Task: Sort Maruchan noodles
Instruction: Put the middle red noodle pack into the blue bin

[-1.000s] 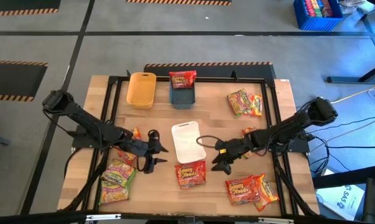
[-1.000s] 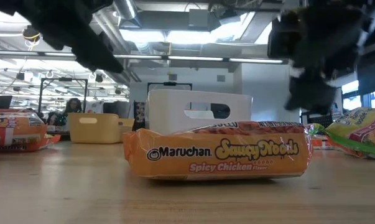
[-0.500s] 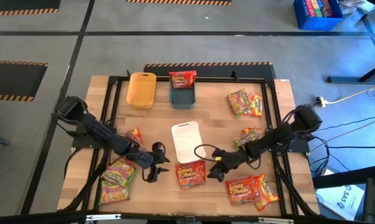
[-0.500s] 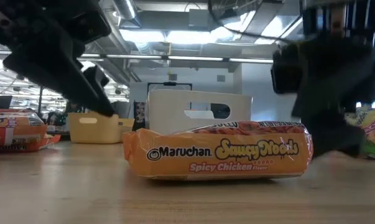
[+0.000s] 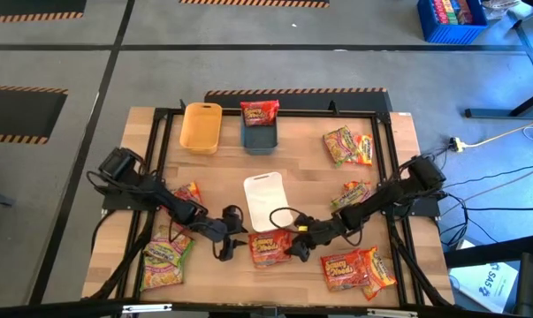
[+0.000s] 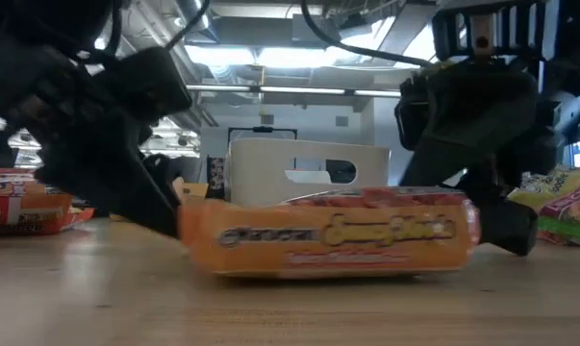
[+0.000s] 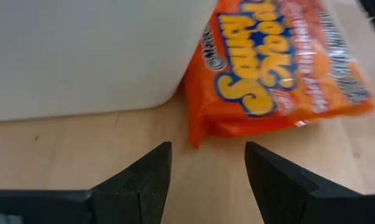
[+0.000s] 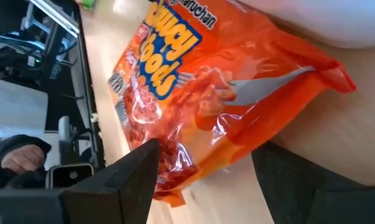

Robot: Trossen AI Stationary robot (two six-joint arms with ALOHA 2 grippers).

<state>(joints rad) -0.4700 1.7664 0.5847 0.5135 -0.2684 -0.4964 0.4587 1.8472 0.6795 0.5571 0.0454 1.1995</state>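
While both arms crowd the middle from above, the crinkly orange plastic Maruchan packet (image 5: 271,248) lies flat on the wooden desk (image 5: 310,177), just below the white oblong plastic tray (image 5: 265,200). The blue tray (image 5: 258,137) has a red packet (image 5: 260,111) at its far end. Low down, left gripper (image 6: 164,216) and right gripper (image 6: 506,226) flank the packet. Wrist views: fingers spread, nothing grasped.

An orange noodle packet (image 6: 328,234) lies on the table (image 6: 290,308) between two dark grippers, a white tray (image 6: 309,171) behind.

Orange Maruchan packet (image 5: 271,247) lies flat at lower centre; other noodle packets (image 5: 349,147) scattered left and right.
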